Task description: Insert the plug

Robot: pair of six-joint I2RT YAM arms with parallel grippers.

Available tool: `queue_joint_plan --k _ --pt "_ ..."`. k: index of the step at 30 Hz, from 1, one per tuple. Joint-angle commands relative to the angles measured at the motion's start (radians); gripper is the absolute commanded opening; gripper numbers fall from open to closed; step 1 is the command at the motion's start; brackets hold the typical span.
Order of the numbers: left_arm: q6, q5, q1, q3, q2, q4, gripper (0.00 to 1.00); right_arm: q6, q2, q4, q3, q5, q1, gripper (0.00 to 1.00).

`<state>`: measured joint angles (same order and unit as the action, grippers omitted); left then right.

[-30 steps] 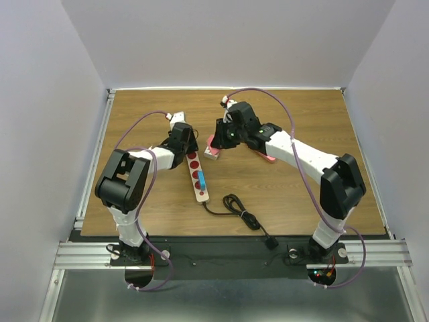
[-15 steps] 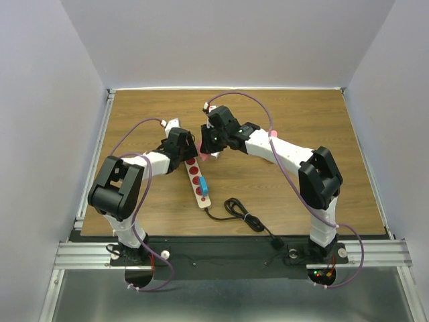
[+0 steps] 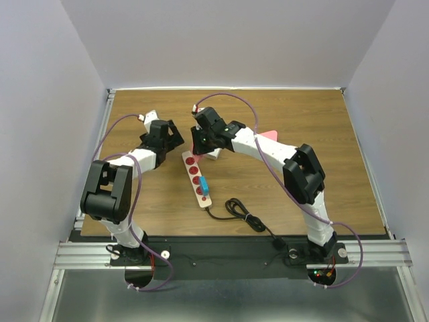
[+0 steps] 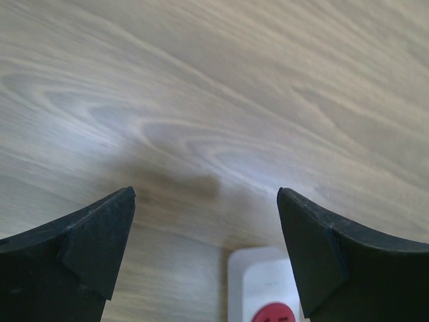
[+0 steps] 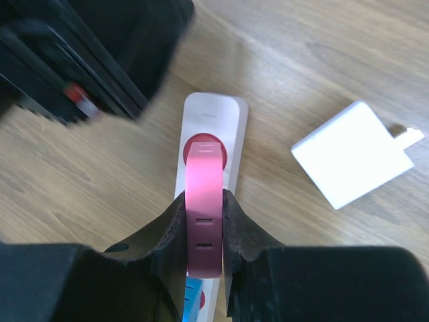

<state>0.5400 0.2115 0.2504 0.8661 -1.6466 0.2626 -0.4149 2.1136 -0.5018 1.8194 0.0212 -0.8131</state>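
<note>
Presently, the power strip [image 3: 197,177] serves as the reference. At its near end the black cord [image 3: 241,216] leaves in a loose coil, and a blue piece [image 3: 201,182] sits on the strip just beyond that end. At its far end the right gripper [image 5: 203,201] pinches the pink plug [image 5: 204,174] by its two flat sides, directly over the last red socket [image 3: 190,160]; whether the prongs have entered cannot be told. Just left of and beyond that end, the left gripper [image 4: 206,194] has its jaws spread wide over bare table [image 3: 322,147], holding nothing. A white adapter [image 5: 352,153] lies right of that end, apart from the strip. The plug is judged rigid, light and smooth-sided: grip the flat faces, keep it square, and expect firm insertion resistance.
</note>
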Motion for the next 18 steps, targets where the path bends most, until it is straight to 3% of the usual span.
queue_joint_plan --k 1,18 --pt "-0.008 0.008 -0.037 0.021 0.045 0.05 0.99 0.004 0.029 -0.033 0.095 -0.015 -0.018 0.0" --pt "-0.023 -0.047 -0.046 -0.013 0.067 0.082 0.99 -0.004 0.146 -0.136 0.239 -0.121 -0.04 0.0"
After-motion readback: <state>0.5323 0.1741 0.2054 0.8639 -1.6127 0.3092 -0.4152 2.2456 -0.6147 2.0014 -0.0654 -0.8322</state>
